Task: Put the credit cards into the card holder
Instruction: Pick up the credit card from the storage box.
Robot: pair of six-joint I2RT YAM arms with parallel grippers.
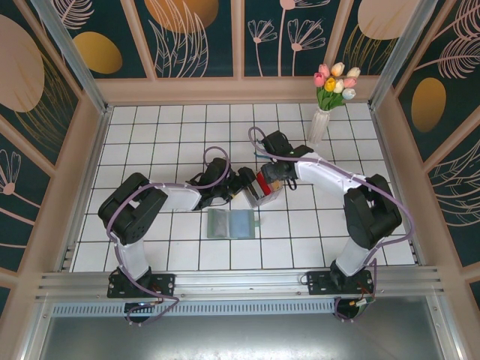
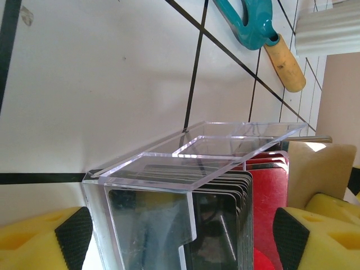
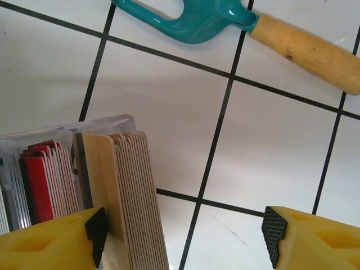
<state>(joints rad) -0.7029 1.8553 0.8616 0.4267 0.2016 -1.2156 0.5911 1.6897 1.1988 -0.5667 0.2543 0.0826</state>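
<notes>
The credit cards (image 1: 262, 184) stand on edge in a small clear tray (image 1: 267, 199) at mid-table. In the left wrist view I see dark cards (image 2: 225, 225) in the tray (image 2: 146, 214), then red (image 2: 270, 197) and beige ones (image 2: 320, 169). My left gripper (image 2: 180, 236) is open, its fingertips at the tray's near end. My right gripper (image 3: 185, 236) is open too; the beige stack (image 3: 132, 197) stands between its jaws, against the left pad (image 3: 97, 233), with red cards (image 3: 39, 180) beyond. The sage-green card holder (image 1: 231, 223) lies open in front of the tray, apart from both grippers.
A teal-headed tool (image 3: 191, 19) with a wooden handle (image 3: 309, 50) lies on the white tiles just beyond the tray. A white vase (image 1: 319, 126) of tulips stands at the back right. Dark patterned walls close off the tiled floor on three sides.
</notes>
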